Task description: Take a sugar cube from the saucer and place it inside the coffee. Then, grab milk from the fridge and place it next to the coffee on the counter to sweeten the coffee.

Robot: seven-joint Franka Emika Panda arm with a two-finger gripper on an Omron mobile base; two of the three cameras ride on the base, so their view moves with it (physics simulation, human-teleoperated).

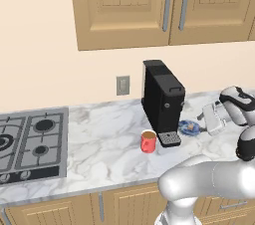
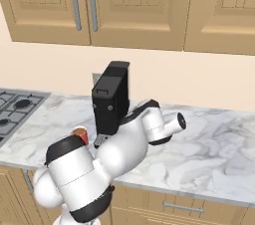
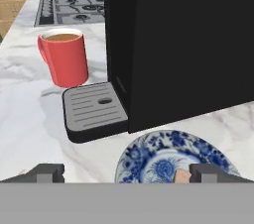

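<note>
The sugar cube [image 3: 182, 176], a tiny pale lump, lies on the blue patterned saucer [image 3: 158, 156] near its middle, half hidden behind one dark fingertip [image 3: 211, 173], so its long axis cannot be told. The saucer sits flat on the marble bench [image 1: 104, 139] just beside the black coffee machine [image 1: 162, 97], whose grey drip tray [image 3: 92, 110] separates it from the upright red mug [image 3: 63, 57] of coffee. The hand [image 3: 126, 174] hovers low over the saucer, fingers spread wide and holding nothing; no writing is legible.
</note>
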